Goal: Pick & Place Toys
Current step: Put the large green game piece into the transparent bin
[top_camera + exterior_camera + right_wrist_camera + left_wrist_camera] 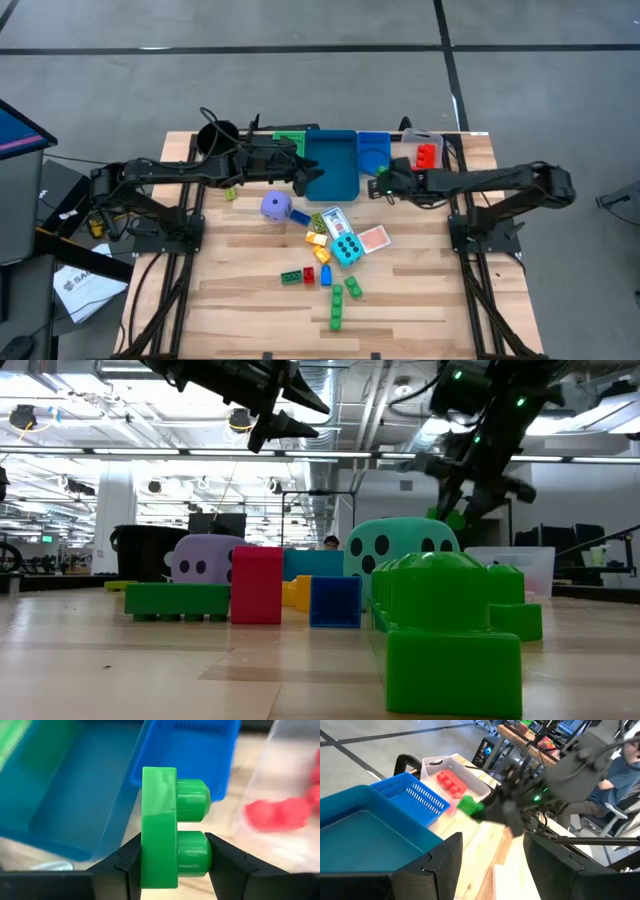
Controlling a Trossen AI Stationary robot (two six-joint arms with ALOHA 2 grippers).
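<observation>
The right gripper (170, 852) clamps a green brick (167, 827) above the table, just right of the blue basket (373, 150) and near the clear bin (424, 147). The left gripper (318, 177) hangs with jaws partly open and empty over the teal bin (333, 170).
</observation>
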